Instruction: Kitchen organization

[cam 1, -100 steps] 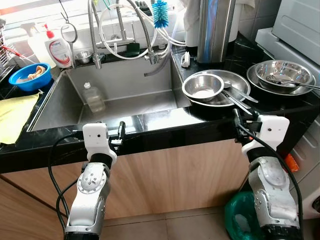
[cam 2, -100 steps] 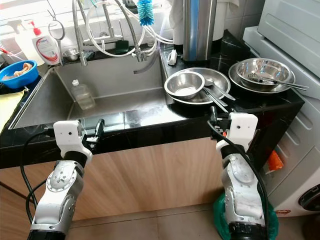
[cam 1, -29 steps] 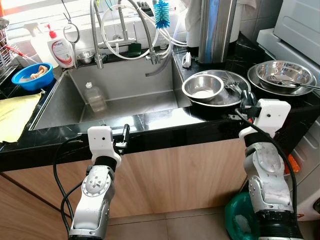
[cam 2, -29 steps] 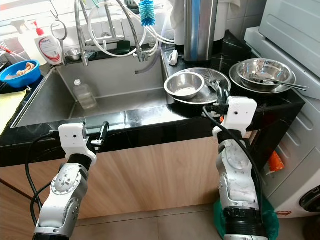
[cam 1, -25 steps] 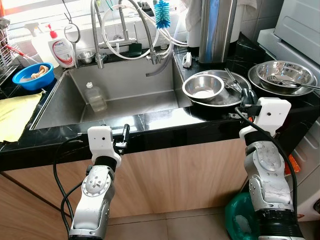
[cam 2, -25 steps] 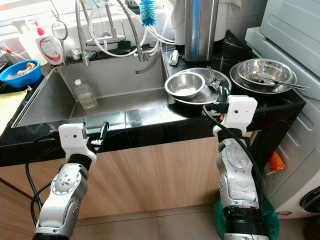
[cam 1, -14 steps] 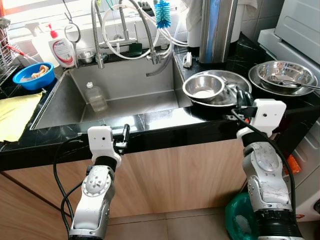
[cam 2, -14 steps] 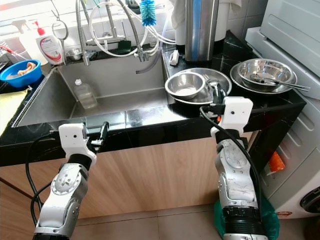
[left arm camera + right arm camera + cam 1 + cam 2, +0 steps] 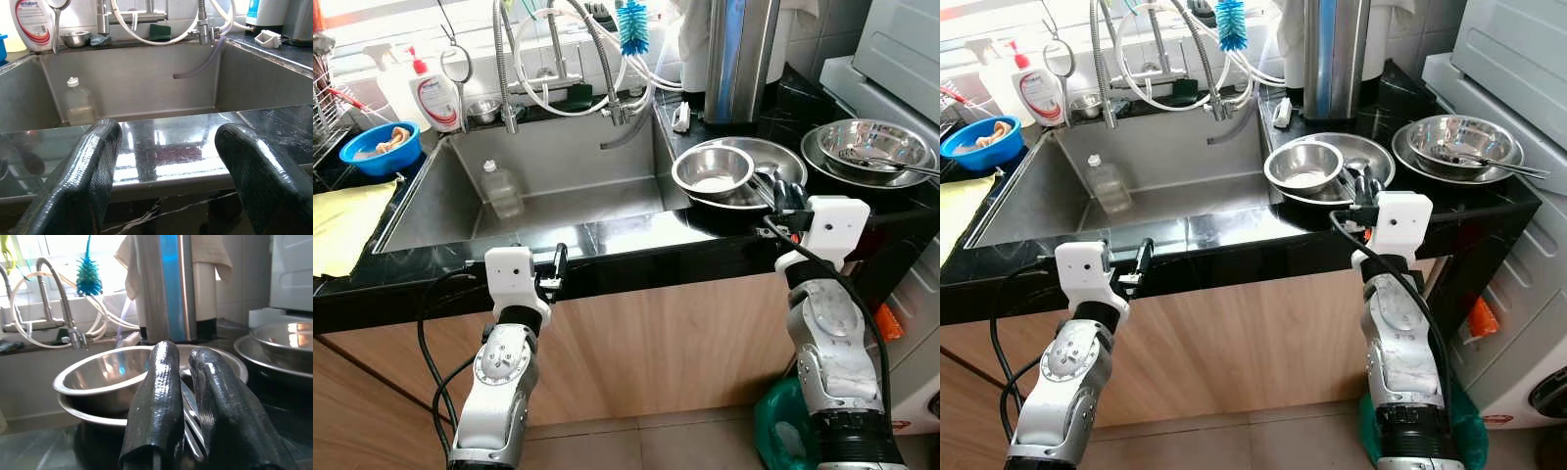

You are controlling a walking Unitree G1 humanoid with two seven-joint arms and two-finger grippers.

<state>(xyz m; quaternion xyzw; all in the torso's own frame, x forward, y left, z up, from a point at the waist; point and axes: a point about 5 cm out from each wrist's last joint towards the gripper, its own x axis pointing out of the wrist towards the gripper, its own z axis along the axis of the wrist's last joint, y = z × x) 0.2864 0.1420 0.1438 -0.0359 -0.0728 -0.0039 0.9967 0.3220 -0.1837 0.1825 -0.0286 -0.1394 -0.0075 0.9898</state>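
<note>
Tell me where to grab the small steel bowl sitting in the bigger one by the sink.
Pinch the small steel bowl by its near rim, coming from the counter's front edge with the right gripper: the thin rim stands above the bigger bowl, and utensils crowd its right side.

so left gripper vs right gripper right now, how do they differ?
The left gripper is open, fingers wide apart; the right gripper is slightly open and empty. The left gripper sits at the counter edge in front of the sink; the right gripper is over the counter beside the stacked bowls. Both have black fingers and point toward the back wall.
</note>
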